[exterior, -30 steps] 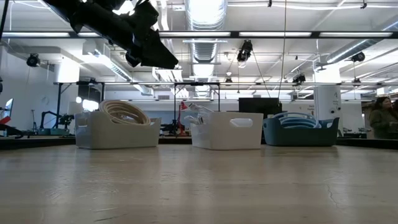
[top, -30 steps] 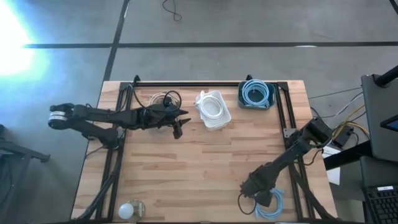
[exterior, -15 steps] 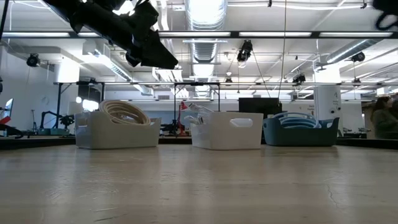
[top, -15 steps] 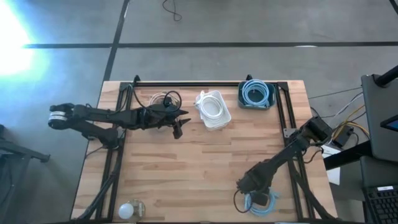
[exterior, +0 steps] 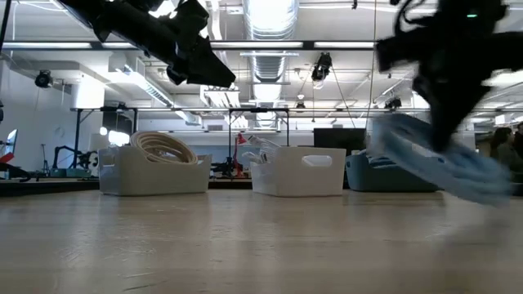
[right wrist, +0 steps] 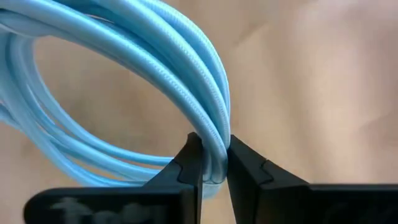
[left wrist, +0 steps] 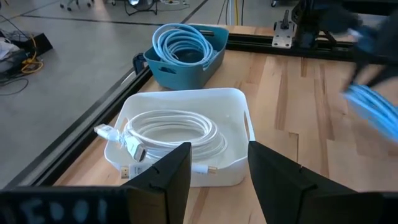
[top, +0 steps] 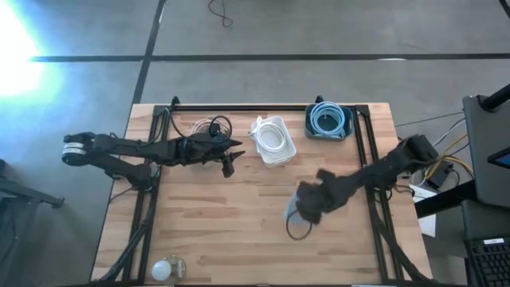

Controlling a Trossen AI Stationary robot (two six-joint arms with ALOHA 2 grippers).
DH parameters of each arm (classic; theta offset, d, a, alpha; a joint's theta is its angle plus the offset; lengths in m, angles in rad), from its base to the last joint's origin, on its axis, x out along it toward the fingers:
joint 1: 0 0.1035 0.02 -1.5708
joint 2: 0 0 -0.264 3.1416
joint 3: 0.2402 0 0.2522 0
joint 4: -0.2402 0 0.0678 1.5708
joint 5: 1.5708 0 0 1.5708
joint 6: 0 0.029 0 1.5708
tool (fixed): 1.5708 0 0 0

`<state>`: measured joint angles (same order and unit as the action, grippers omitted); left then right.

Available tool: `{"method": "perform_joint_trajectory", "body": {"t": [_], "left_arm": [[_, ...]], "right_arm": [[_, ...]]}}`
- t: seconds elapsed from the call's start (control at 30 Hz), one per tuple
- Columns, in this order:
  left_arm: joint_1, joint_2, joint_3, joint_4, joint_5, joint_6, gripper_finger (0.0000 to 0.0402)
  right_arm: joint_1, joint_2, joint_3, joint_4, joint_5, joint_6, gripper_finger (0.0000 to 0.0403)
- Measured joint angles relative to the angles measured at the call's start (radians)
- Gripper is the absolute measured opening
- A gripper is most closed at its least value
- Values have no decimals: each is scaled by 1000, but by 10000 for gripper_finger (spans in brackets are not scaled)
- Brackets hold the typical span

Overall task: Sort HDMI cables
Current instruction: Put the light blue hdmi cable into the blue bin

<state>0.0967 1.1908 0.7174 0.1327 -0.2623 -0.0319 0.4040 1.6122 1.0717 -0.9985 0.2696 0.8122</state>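
My right fingers [right wrist: 209, 163] were pinched on a few strands of the light blue HDMI cable [right wrist: 124, 74], its coil dangling clear of the wooden surface [top: 239, 231] so I could carry it toward the blue bin [top: 327, 121]. My left fingers [left wrist: 214, 171] stood partly open, empty, facing the white bin [left wrist: 236, 171], out of the way.

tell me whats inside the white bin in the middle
The white bin holds a coiled white cable, its connector ends lying loose on that coil. Whether another white coil lies beneath it cannot be seen; the bin floor is partly covered.
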Motion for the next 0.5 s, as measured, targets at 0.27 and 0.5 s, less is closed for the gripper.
{"method": "perform_joint_trajectory", "body": {"t": [0.27, 0.5], "left_arm": [[0, 0, 0, 3, 0, 2, 167], [0, 0, 0, 3, 0, -1, 167]], "right_arm": [[-190, -173, 2, -7, 413, -159, 40], [-422, -339, -8, -20, 568, -119, 42]]}}
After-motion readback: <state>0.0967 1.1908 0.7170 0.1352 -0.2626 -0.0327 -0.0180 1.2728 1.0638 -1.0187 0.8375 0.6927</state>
